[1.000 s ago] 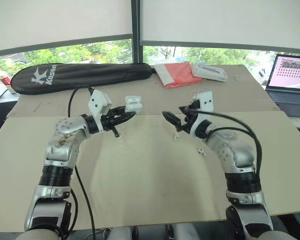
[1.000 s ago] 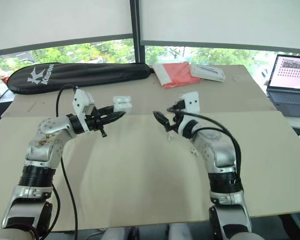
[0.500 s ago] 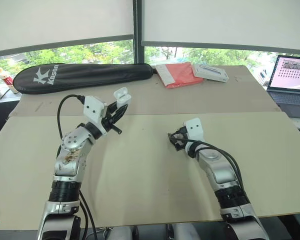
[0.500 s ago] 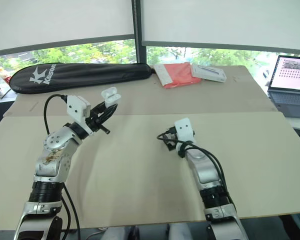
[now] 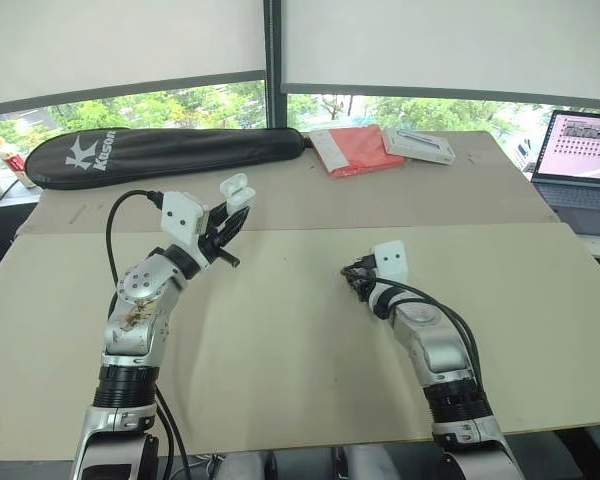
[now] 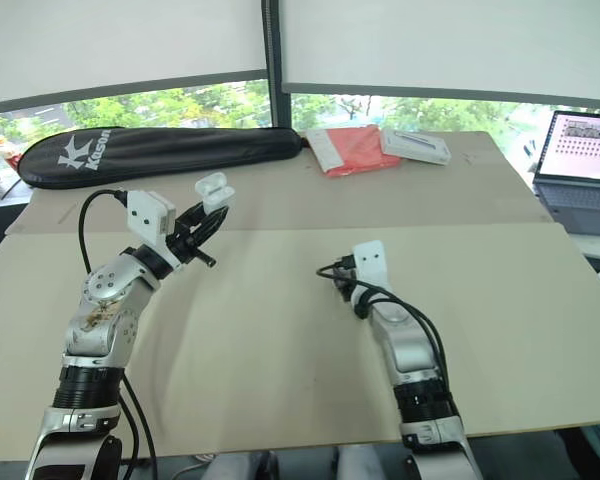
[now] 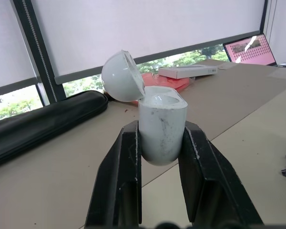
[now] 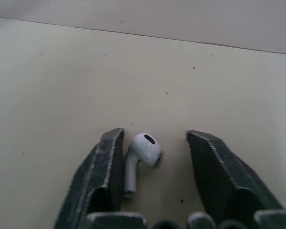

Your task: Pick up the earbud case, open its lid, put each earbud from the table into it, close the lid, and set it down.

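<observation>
My left gripper (image 5: 228, 214) is raised over the left of the table, shut on the white earbud case (image 7: 162, 126). The case stands upright between the fingers and its lid (image 7: 122, 76) is hinged open; it also shows in the head view (image 5: 237, 190). My right gripper (image 5: 358, 283) is down at the tabletop near the middle. Its jaws are open, with a white earbud (image 8: 142, 152) lying on the table between them. The earbud's stem rests against one finger (image 8: 107, 162), and a gap separates it from the other finger (image 8: 214, 167).
A long black racket bag (image 5: 160, 150) lies along the table's far left. A red pouch (image 5: 348, 148) and a flat white box (image 5: 418, 145) sit at the far middle. A laptop (image 5: 580, 150) stands at the right edge.
My right gripper dropped to the tabletop and its jaws narrowed around an earbud. My left arm drew back to the left and tipped the open case upright.
</observation>
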